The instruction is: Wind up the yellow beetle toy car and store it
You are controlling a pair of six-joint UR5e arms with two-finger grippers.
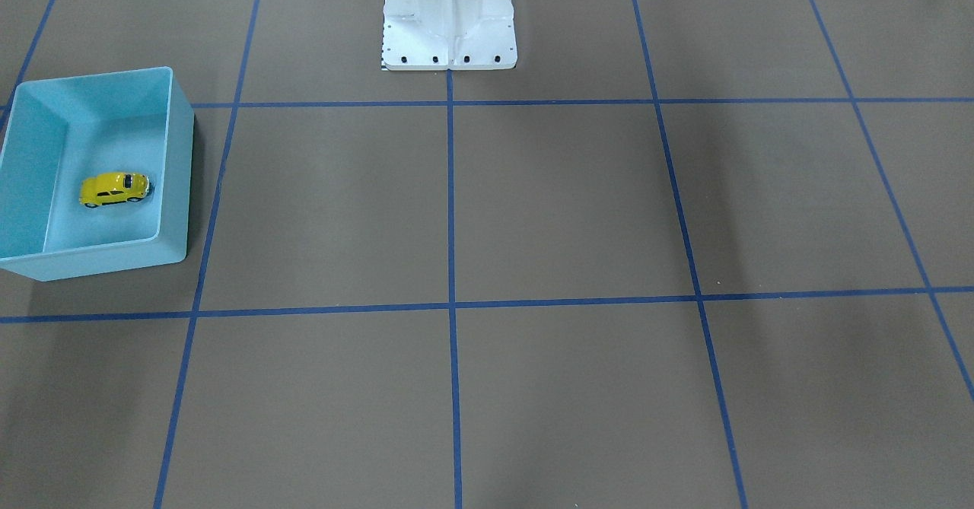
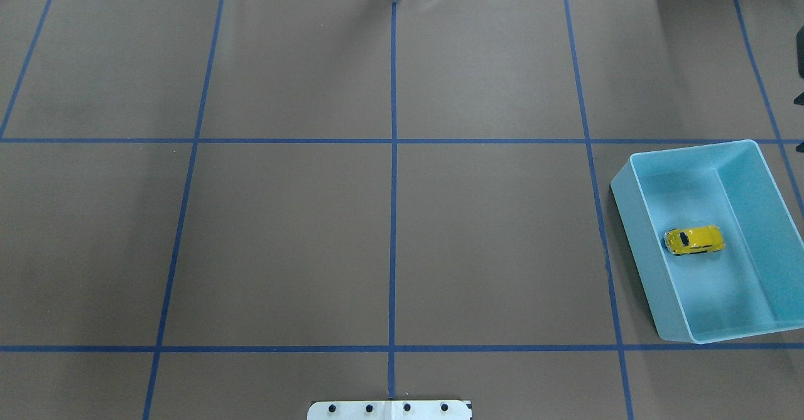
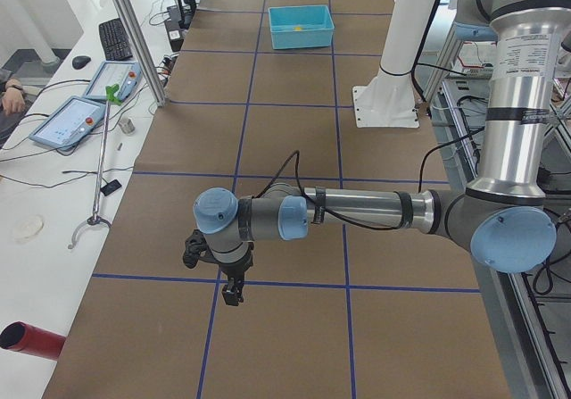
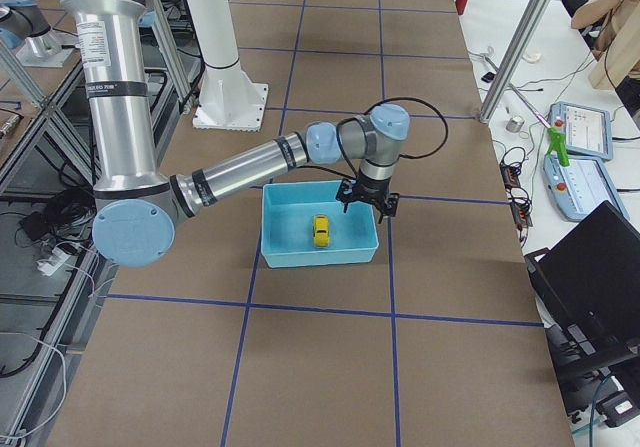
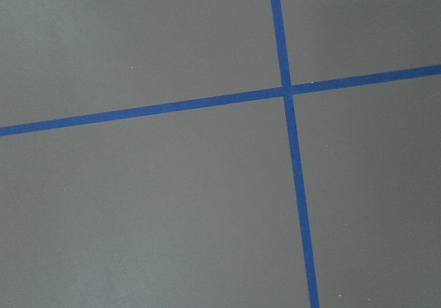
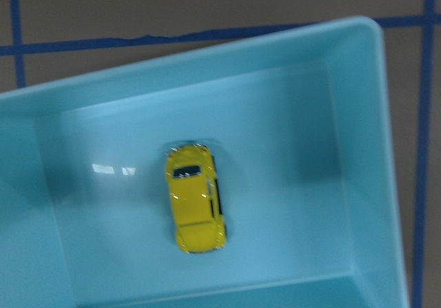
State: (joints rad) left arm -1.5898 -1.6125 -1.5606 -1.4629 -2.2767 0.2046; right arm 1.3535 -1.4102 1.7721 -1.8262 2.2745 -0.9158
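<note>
The yellow beetle toy car (image 1: 114,189) (image 2: 694,240) (image 4: 321,230) (image 6: 195,198) stands on its wheels on the floor of the light blue bin (image 1: 179,167) (image 2: 633,244) (image 4: 320,256) (image 6: 375,149). My right gripper (image 4: 368,203) hangs above the bin's far rim, apart from the car. It shows only in the side views, and it is open. My left gripper (image 3: 232,290) points down over bare table at the other end, far from the bin. It is open too. No fingers show in either wrist view.
The white robot pedestal (image 1: 449,22) (image 2: 389,409) stands at the middle of the table's robot side. Blue tape lines grid the brown table. Beside the table lie teach pendants (image 3: 80,118) (image 4: 580,157), cables and a red cylinder (image 3: 31,339). A person (image 4: 622,17) sits there.
</note>
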